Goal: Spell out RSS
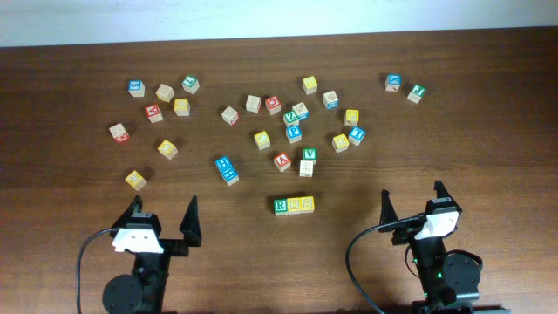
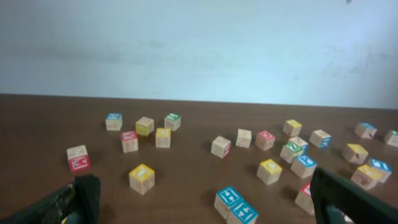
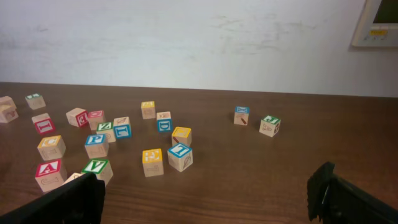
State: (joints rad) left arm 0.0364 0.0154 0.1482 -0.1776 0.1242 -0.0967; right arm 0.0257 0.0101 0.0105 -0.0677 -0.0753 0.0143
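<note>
Though near loose blocks, three-block row

A dark brown wood-grain table runs back to a plain white, faintly scuffed wall, evenly lit, with a beige wall-mounted panel at its upper right.

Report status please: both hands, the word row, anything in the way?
Left hand open, empty. Right hand open, empty. Row of three blocks sits between them, seems to read RSS. Nothing in the way; loose blocks lie farther back.
</note>
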